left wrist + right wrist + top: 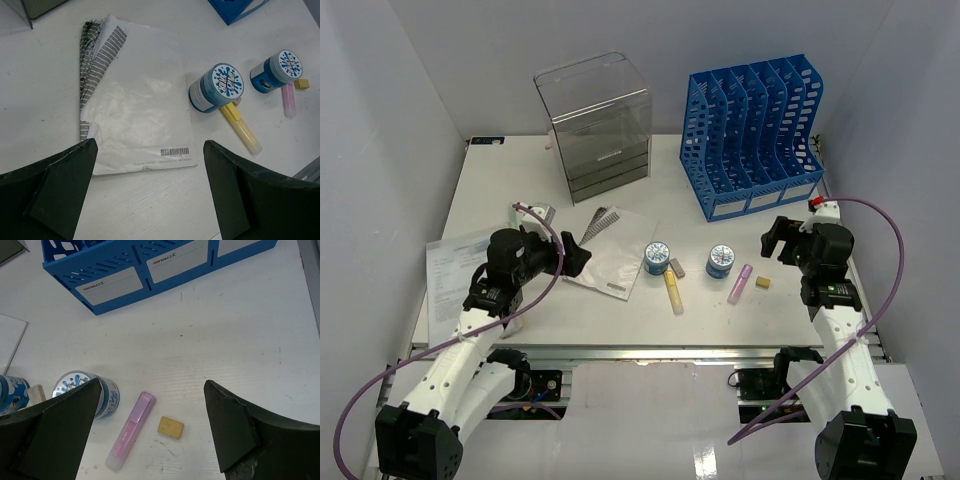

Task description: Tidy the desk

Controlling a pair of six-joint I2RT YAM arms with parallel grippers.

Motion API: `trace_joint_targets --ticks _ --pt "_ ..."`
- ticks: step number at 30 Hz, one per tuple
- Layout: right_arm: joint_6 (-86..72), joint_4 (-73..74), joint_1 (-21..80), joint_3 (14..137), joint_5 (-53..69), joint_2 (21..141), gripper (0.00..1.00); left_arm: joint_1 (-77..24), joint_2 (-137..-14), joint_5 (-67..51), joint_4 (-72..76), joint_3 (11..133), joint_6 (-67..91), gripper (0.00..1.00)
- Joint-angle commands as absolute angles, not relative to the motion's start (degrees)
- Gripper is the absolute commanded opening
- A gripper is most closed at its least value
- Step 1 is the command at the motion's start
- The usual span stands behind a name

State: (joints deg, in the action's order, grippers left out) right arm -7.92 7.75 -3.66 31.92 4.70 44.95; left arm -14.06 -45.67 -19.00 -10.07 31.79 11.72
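White walls close round the desk (510, 190), which fills the middle of the overhead view with its metal rail along the lower edge. At upper centre stands a clear drawer box (595, 125), and right of it a blue file rack (755, 135). A printed sheet (455, 265) lies at the left edge, its text too small to read. The left gripper (577, 259) hangs beside a white booklet (615, 250); the right gripper (776, 240) sits at centre right. Between them lie two blue jars (657, 258), a yellow marker (674, 293), a pink highlighter (739, 283) and a tan block (763, 282). From the left wrist, the dark fingers are spread wide with nothing between them, above the booklet's lower edge, where a barcode (174, 151) and a line of illegible print show; the jar lids carry a blue splash logo whose lettering cannot be read. From the right wrist, the fingers are likewise spread and empty over bare desk, with the highlighter and block between them, and white labels (105, 287) on the rack's front at the top bear a grey word too faint to read.
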Motion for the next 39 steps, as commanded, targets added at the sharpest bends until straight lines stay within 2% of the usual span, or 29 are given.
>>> trace_joint_targets --ticks 1,3,8,10,12,13,17,24,31,35,39 --pt "-4.58 5.06 -3.81 33.24 9.63 43.4 0.9 -13.97 -45.62 -19.78 -9.24 34.07 15.01 0.98" --pt "0.94 4.52 -3.87 32.58 16.56 43.1 0.9 -13.97 -44.99 -20.11 -9.11 33.67 17.88 0.98" --pt "25.53 13.93 -3.49 36.62 49.33 46.46 0.9 -13.97 -41.35 -17.85 -9.45 31.48 30.87 0.98" --pt "32.86 18.04 -2.82 38.54 53.93 50.31 0.9 -13.97 -39.97 -16.18 -8.23 29.71 38.43 0.98" --pt "30.97 17.03 -2.81 38.33 56.68 53.74 0.9 -13.97 -39.66 -16.09 -3.48 26.9 52.42 0.98" --pt "27.52 16.96 -2.81 37.78 56.86 55.12 0.9 -13.97 -39.95 -16.08 -0.77 25.64 53.33 0.98" --pt "26.45 16.07 -3.25 40.67 56.35 60.01 0.9 -14.49 -45.31 -13.39 13.11 25.99 69.36 0.89" --pt "30.5 15.58 -3.34 36.45 63.4 53.57 0.92 -20.45 -61.63 2.86 24.6 34.02 72.69 0.87" --pt "31.18 15.8 -3.34 36.74 64.69 52.22 0.97 -24.17 -79.38 11.49 40.19 40.06 72.48 0.71" --pt "31.29 15.73 -3.34 36.75 65.65 51.78 0.98 -25.38 -86.15 16.91 44.92 43.57 69.83 0.68" --pt "31.11 15.73 -3.34 36.84 66.0 51.96 0.98 -25.58 -91.23 20.8 49.27 45.66 69.37 0.58"
